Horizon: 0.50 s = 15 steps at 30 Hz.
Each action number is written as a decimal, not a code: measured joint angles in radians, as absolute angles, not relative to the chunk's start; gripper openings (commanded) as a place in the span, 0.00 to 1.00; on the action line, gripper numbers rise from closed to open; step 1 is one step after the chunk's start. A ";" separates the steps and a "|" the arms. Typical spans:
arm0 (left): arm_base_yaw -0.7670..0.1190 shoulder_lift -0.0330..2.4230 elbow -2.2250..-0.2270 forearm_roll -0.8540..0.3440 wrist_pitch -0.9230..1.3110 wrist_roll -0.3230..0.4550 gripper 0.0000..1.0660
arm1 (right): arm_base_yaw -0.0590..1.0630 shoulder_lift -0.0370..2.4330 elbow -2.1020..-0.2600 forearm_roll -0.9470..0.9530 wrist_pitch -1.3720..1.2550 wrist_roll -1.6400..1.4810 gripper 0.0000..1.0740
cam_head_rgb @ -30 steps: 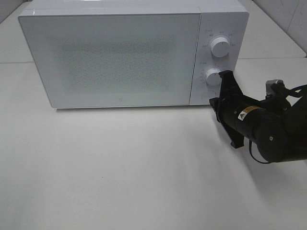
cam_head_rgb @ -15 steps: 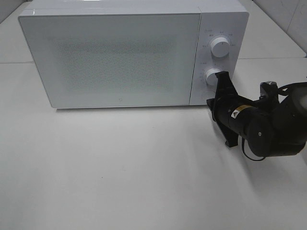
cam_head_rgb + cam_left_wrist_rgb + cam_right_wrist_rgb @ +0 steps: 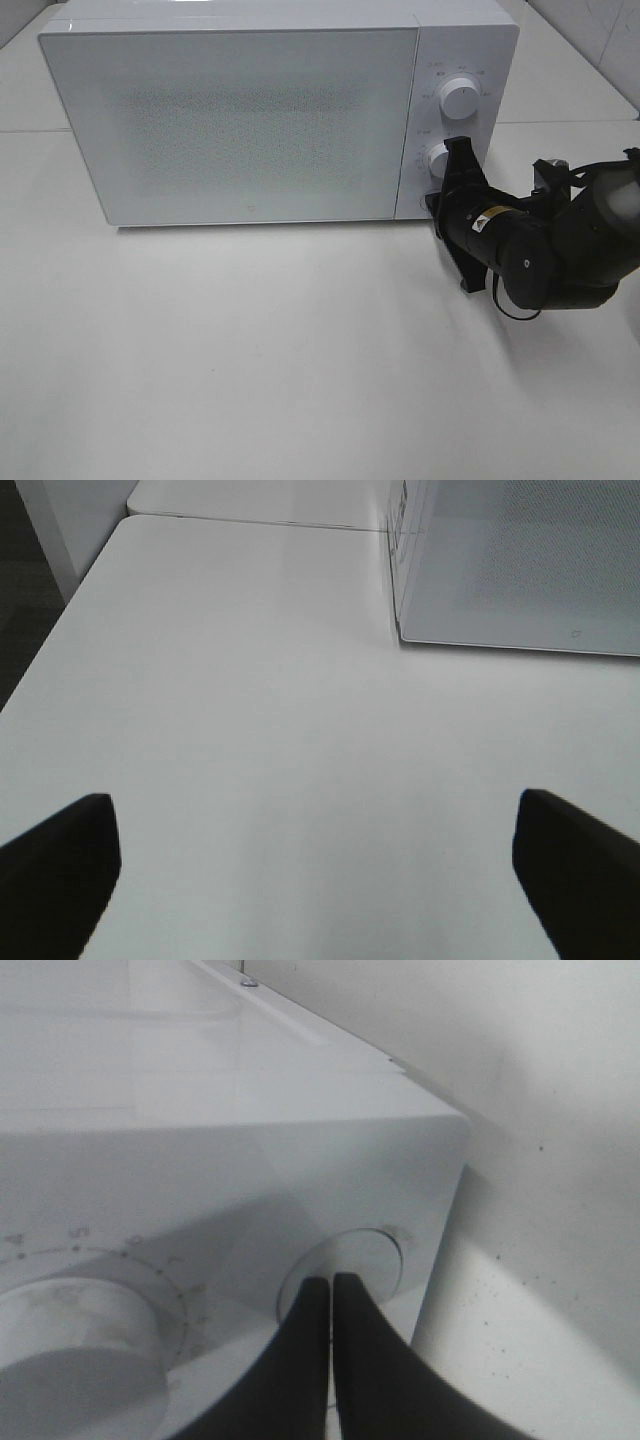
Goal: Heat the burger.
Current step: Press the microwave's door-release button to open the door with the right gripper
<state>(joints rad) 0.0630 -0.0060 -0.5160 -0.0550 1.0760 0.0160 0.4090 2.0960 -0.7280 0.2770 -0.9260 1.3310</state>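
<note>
While clenched, right end effector (image 3: 331,1282) touches microwave button (image 3: 368,1256) | left end effector (image 3: 318,852) released | burger unseen

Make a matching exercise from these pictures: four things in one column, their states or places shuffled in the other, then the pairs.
Things
1. microwave door
2. left gripper
3. right gripper
4. upper knob

States or places
A. jaws together, tips at the round button
B. closed, hiding the inside
C. jaws wide apart, above the bare table
D. near the top of the control panel, nothing touching it

Pairs: 1-B, 2-C, 3-A, 4-D
</note>
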 measured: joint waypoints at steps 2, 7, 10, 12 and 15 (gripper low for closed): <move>0.063 -0.006 -0.516 -0.055 1.076 0.016 0.94 | 0.407 2.100 -0.728 0.277 -0.925 1.331 0.00; 0.063 -0.006 -0.516 -0.055 1.076 0.016 0.94 | 0.407 2.106 -0.731 0.279 -0.923 1.331 0.00; 0.063 -0.006 -0.516 -0.055 1.076 0.016 0.94 | 0.407 2.106 -0.738 0.279 -0.921 1.332 0.00; 0.063 -0.006 -0.516 -0.055 1.076 0.016 0.94 | 0.407 2.106 -0.739 0.279 -0.925 1.332 0.00; 0.063 -0.006 -0.516 -0.055 1.076 0.016 0.94 | 0.407 2.115 -0.739 0.292 -0.945 1.332 0.00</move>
<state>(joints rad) 0.0630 -0.0060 -0.5160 -0.0550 1.0760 0.0160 0.4070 2.1150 -0.7390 0.2920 -0.9450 1.3320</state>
